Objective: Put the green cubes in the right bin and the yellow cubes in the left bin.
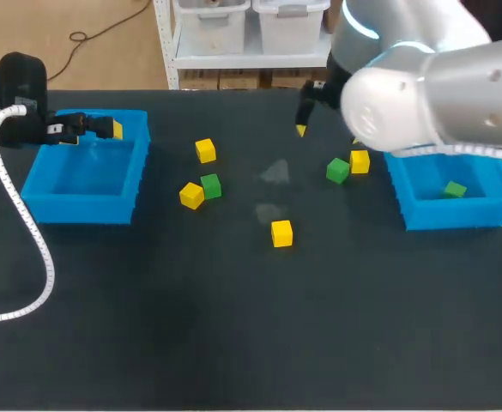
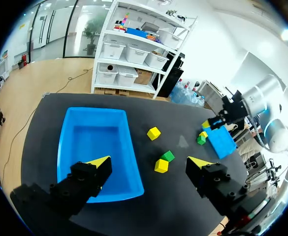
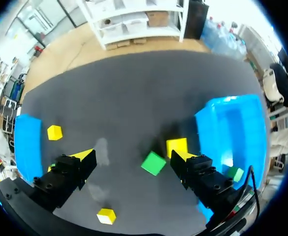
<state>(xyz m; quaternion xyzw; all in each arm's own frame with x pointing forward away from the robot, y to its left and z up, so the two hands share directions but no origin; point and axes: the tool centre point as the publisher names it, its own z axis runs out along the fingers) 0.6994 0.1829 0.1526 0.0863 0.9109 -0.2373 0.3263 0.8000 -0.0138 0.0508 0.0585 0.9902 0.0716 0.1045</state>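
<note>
The left blue bin [image 1: 36, 184] [image 2: 67, 147] holds no cubes. My left gripper [image 1: 105, 129] [image 2: 148, 164] hangs open and empty over its far rim. The right blue bin [image 1: 422, 215] [image 3: 232, 123] holds one green cube [image 1: 455, 190] [image 3: 235, 173]. My right gripper [image 1: 328, 133] [image 3: 131, 157] is open above the table, with a green cube [image 1: 337, 170] [image 3: 153, 163] below, between its fingers, and a yellow cube [image 1: 359, 161] [image 3: 176, 145] by one fingertip. Further yellow cubes [image 1: 205, 150] [image 1: 191, 195] [image 1: 281, 233] and another green cube [image 1: 210, 185] lie mid-table.
The black table [image 1: 233, 326] has open room along its front half. My right arm [image 1: 439, 86] reaches over the back right, above the right bin's far side. A white ribbed cable [image 1: 27, 240] loops along the left edge.
</note>
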